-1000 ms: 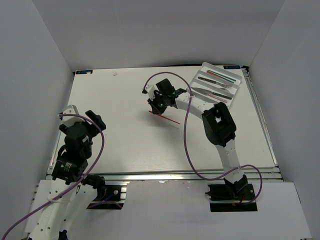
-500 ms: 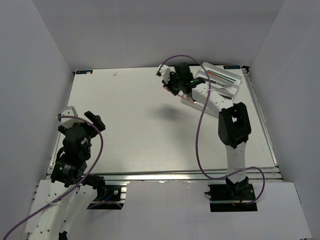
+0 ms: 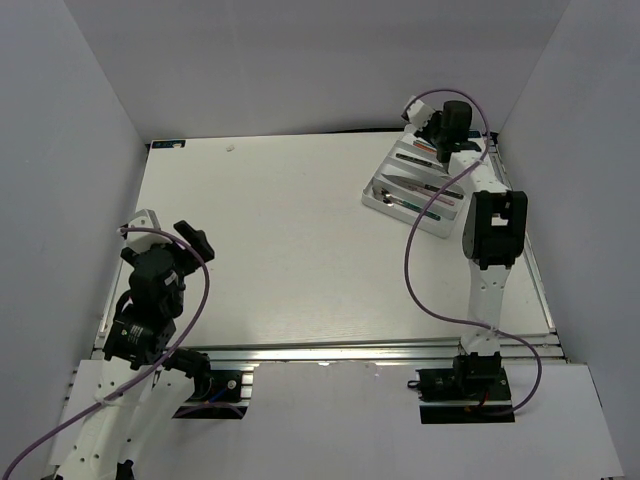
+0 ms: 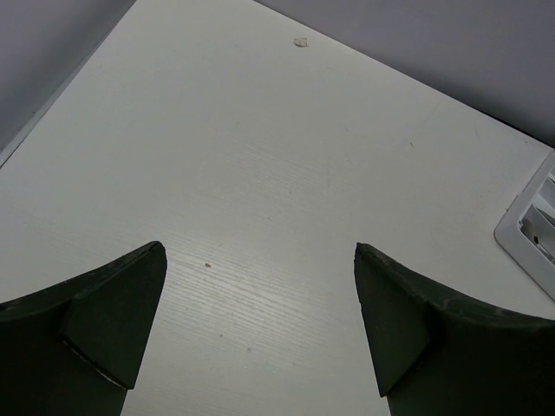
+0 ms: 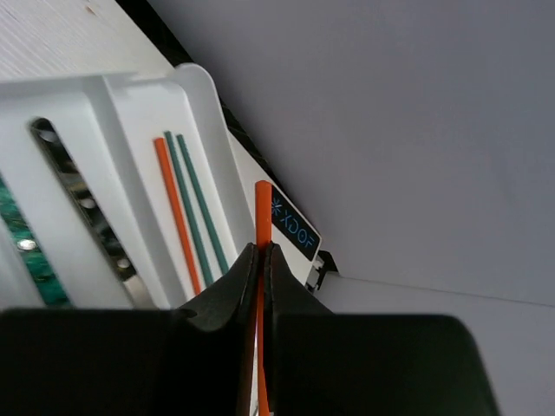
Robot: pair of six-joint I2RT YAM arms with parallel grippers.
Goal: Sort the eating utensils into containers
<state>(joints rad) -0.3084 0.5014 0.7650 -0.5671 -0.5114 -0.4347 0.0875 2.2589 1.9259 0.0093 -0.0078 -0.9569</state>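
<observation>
My right gripper [image 5: 261, 253] is shut on a red-orange chopstick [image 5: 262, 217] and holds it above the far end of the white cutlery tray [image 5: 130, 121]. In the top view that gripper [image 3: 447, 128] is over the tray's [image 3: 376, 199] far right corner. The tray's outer slot holds one red-orange chopstick [image 5: 173, 208] and two dark green chopsticks [image 5: 198, 208]. Other slots hold utensils with dark green handles [image 3: 420, 185]. My left gripper [image 4: 260, 321] is open and empty above bare table, at the left in the top view [image 3: 165, 240].
White walls close in the table at the back and sides. A black label with blue letters [image 5: 295, 227] sits at the table's far right corner. The tray's corner [image 4: 529, 230] shows at the right edge of the left wrist view.
My right gripper has carried the red-orange chopstick from the middle of the table back and right to above the tray's far end. The left arm has stayed put.
</observation>
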